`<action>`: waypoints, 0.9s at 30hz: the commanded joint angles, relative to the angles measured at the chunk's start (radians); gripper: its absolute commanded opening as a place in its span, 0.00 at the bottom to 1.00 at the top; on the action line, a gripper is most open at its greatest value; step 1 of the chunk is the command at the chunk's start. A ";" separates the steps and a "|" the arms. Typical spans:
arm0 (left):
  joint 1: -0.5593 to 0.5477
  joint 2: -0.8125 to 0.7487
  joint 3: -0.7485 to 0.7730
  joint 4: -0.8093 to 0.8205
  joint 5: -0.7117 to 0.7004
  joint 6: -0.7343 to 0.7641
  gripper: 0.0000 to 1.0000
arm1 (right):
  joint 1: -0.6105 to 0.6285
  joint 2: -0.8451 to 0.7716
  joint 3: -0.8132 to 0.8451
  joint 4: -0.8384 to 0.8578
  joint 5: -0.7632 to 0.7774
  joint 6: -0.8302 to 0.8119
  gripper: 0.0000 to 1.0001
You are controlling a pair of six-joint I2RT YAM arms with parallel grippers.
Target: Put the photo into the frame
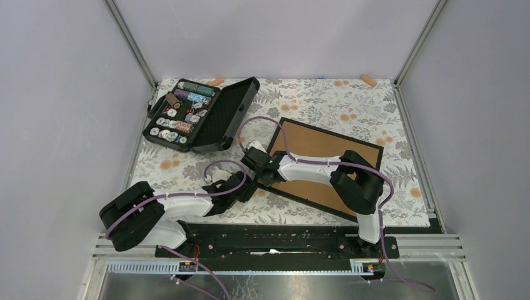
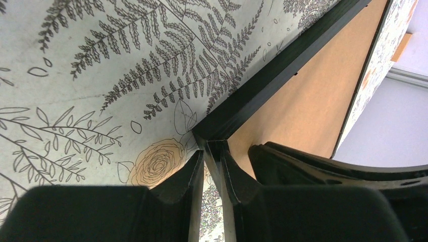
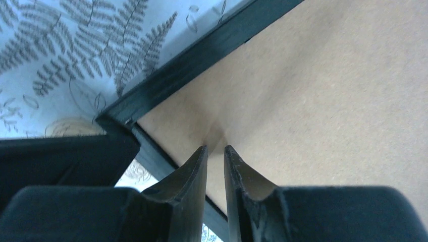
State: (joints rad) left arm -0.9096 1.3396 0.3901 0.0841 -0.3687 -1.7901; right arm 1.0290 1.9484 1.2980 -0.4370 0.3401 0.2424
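The frame (image 1: 319, 142) lies face down on the floral cloth, with its brown board back up inside a thin black rim. My left gripper (image 1: 252, 185) is at its near left corner. In the left wrist view the fingers (image 2: 212, 151) are closed on the black rim (image 2: 262, 85) at that corner. My right gripper (image 1: 265, 175) is shut and empty. Its fingertips (image 3: 215, 147) rest on the brown board (image 3: 323, 101) just inside the same corner. The two grippers are side by side. The photo is not in view.
An open black case of poker chips (image 1: 200, 112) stands at the back left. Two small orange pieces (image 1: 215, 81) (image 1: 369, 80) lie at the back edge. The enclosure walls close in the sides and back. Purple cables loop over the frame.
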 commanded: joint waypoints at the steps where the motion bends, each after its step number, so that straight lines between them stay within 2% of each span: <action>1: -0.003 0.009 -0.053 -0.194 -0.014 0.007 0.20 | -0.020 0.118 -0.040 -0.021 0.097 0.028 0.28; 4: -0.004 0.005 -0.056 -0.193 -0.017 0.010 0.20 | -0.025 0.099 -0.035 -0.046 0.127 0.024 0.31; 7: -0.003 0.005 -0.044 -0.194 -0.017 0.042 0.21 | -0.044 -0.010 -0.066 -0.026 0.064 0.055 0.36; 9: -0.003 0.002 -0.021 -0.210 -0.018 0.089 0.24 | -0.052 -0.114 -0.099 -0.014 0.047 0.092 0.49; 12: -0.020 -0.027 0.039 -0.254 -0.045 0.234 0.28 | -0.070 -0.276 -0.186 0.032 0.002 0.153 0.79; 14: -0.046 -0.081 0.060 -0.256 -0.090 0.350 0.33 | -0.108 -0.331 -0.233 0.031 -0.053 0.211 0.91; 16: -0.063 -0.178 0.052 -0.249 -0.107 0.439 0.39 | -0.162 -0.384 -0.285 0.022 -0.104 0.260 0.96; 19: -0.067 -0.350 0.003 -0.177 -0.059 0.594 0.50 | -0.228 -0.485 -0.366 0.020 -0.131 0.298 1.00; 23: -0.069 -0.586 -0.035 -0.119 0.024 0.778 0.74 | -0.333 -0.607 -0.447 -0.001 -0.078 0.341 1.00; 25: -0.068 -0.639 0.002 -0.140 0.057 0.866 0.87 | -0.445 -0.648 -0.484 0.004 -0.141 0.350 1.00; 27: -0.068 -0.646 0.070 -0.210 0.074 0.946 0.94 | -0.548 -0.676 -0.502 -0.005 -0.173 0.356 1.00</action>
State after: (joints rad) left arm -0.9749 0.7219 0.3729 -0.0883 -0.3592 -1.0859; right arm 0.6426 1.3388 0.8314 -0.4263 0.2169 0.5411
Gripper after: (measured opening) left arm 0.884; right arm 0.994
